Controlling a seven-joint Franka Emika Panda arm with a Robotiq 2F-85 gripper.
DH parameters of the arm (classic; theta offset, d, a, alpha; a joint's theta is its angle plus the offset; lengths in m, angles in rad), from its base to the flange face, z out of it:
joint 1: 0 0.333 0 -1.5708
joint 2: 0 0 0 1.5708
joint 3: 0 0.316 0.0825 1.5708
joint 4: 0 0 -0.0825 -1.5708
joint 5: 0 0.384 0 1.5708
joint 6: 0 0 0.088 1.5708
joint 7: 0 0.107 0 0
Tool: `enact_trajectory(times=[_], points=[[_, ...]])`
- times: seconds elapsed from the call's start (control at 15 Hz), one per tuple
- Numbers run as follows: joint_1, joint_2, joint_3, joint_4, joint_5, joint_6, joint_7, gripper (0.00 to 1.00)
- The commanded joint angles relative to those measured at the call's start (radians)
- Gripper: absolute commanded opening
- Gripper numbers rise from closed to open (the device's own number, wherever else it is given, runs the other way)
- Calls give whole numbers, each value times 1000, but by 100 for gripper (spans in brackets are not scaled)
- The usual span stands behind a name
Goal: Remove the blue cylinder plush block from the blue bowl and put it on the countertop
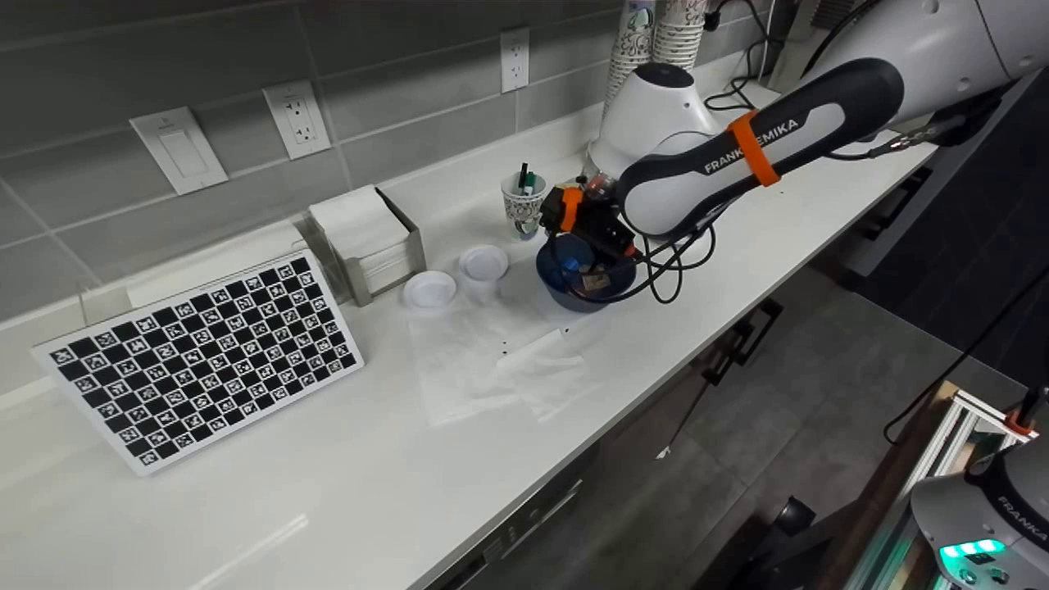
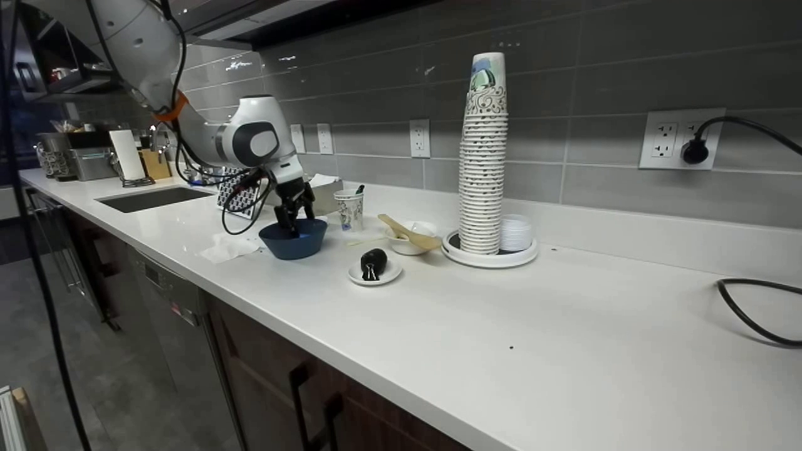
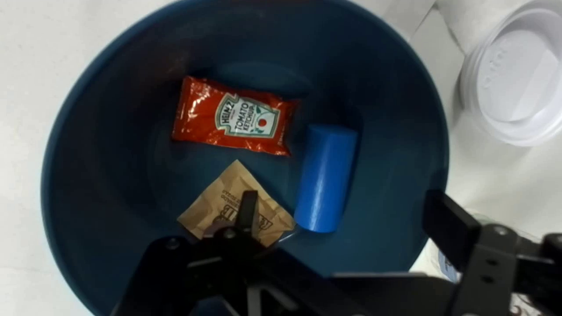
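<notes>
Nearest the wrist camera, along the lower edge of the wrist view, is the gripper [image 3: 344, 206]. Its fingers stand wide apart: one at lower centre, over the brown packet [image 3: 210, 208]; the other at lower right, across the rim of the blue bowl [image 3: 390, 175]. The blue cylinder [image 3: 326, 180] lies on its side inside the blue bowl, just right of the frame's centre, between the two fingers, with a visible gap to each. A red ketchup packet [image 3: 232, 116] lies to its upper left; the brown packet lies to its lower left, and contact with the cylinder cannot be determined. Round white lids [image 3: 522, 83] occupy the upper right of the frame, outside the blue bowl.

In both exterior views, the blue bowl stands upright on the countertop [image 1: 369, 459]. In an exterior view, the blue bowl sits left of centre, the gripper points down into it, and a white plate [image 2: 390, 275] bearing a black item [image 2: 374, 260] sits just below centre. A tall cup stack [image 2: 484, 181] rises right of centre.
</notes>
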Motion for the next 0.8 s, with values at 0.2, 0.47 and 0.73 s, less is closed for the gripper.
enact_trajectory(times=[0.2,0.47,0.73], points=[[51,24,-46,14,-25,-25,83,70],[50,68,-43,28,-20,16,74,59],[57,113,-66,56,-31,11,74,61]])
